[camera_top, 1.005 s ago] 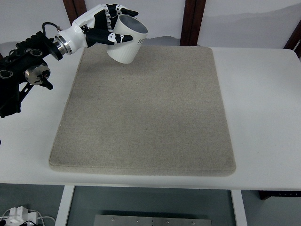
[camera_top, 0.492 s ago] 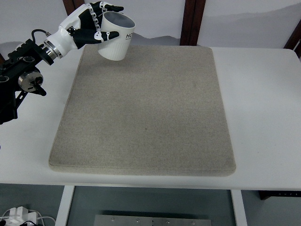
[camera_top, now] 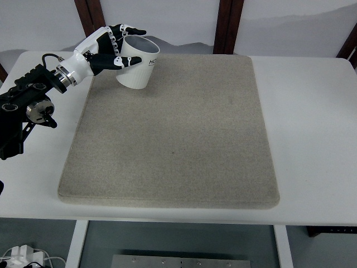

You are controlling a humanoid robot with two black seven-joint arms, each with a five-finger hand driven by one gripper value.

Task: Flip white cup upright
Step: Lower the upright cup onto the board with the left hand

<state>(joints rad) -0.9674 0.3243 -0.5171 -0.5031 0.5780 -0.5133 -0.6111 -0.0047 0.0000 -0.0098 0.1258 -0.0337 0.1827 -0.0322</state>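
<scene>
Worktop (camera_top: 312,139): white, carries grey mat (camera_top: 173,128) across centre. Right arm out of view.

Left robot hand (camera_top: 114,46) enters from 9 o'clock, sits at mat's 11 o'clock corner, fingers (camera_top: 124,61) wrapped round white cup (camera_top: 138,62), pinching its wall.

Change: over last second cup has come down and slid slightly toward 9 o'clock; a second ago held clearly higher, more tilted. Now mouth up, base on or above mat, contact unclear.

Judgement: flip essentially done; remaining steps likely lower if base still clear of mat, release and withdraw. Risk: cup tipping as fingers let go.

White table (camera_top: 312,111), pale wall (camera_top: 290,22), brown posts (camera_top: 225,25).
</scene>
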